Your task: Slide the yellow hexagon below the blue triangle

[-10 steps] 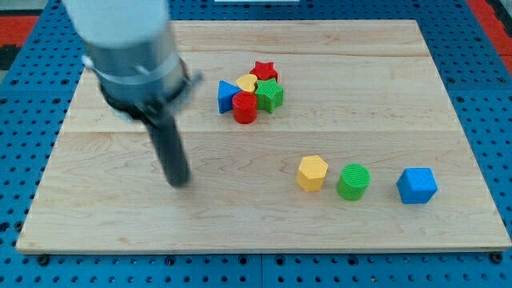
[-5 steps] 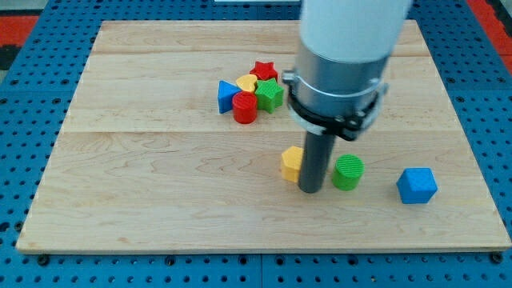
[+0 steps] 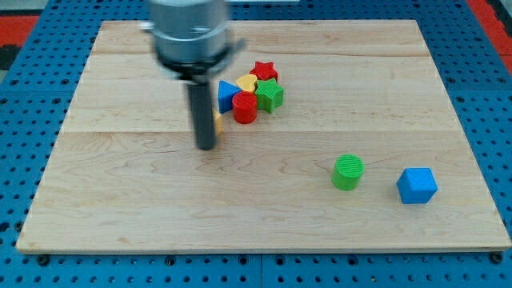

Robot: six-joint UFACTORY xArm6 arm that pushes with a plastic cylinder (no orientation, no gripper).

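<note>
At the left of the cluster, my tip (image 3: 206,146) is resting on the tabletop (image 3: 120,200); there is no claw on this rod, so nothing is clenching or releasing. Just to its right, a sliver of the yellow hexagon (image 3: 218,123) is peeking out beside the rod, sitting below and slightly left of the blue triangle (image 3: 226,94). Touching that triangle, the red cylinder (image 3: 244,107), yellow heart (image 3: 247,82), red star (image 3: 264,70) and green block (image 3: 270,95) are crowding together. Well apart, the green cylinder (image 3: 347,172) and blue cube (image 3: 417,185) are sitting lower right. Risk, I'd judge: pushing further is likely knocking the hexagon into the red cylinder and scattering the cluster. Most of the hexagon is hiding behind the rod, so contact is hard to confirm.
</note>
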